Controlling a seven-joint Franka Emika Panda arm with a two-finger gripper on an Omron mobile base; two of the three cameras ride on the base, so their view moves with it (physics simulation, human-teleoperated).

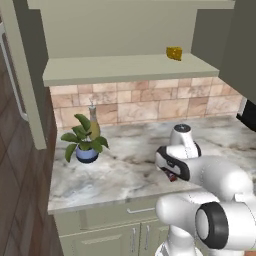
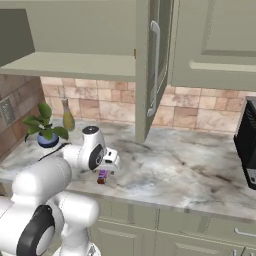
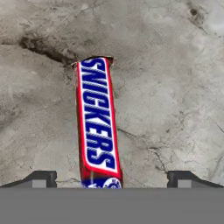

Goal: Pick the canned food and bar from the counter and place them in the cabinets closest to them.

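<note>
The bar (image 3: 97, 122), a red, white and blue wrapped oblong, lies flat on the marbled counter (image 3: 175, 87). My gripper (image 3: 114, 179) hangs right over it, open, with one dark fingertip far out on each side of the bar's near end and touching nothing. From the base cameras the bar (image 2: 102, 176) is a small dark-red piece under the hand, near the counter's front edge (image 1: 171, 177). Above the counter (image 2: 190, 170), the wall cabinets (image 1: 125, 67) stand open with a yellow wedge on the shelf (image 2: 75, 65). The canned food is out of view.
A yellow wedge (image 1: 174, 53) sits on the cabinet shelf. A potted plant (image 1: 85, 142) and a slim bottle (image 1: 93, 124) stand at the counter's back left. An open cabinet door (image 2: 150, 75) hangs over the middle; a black appliance (image 2: 247, 150) stands at the right.
</note>
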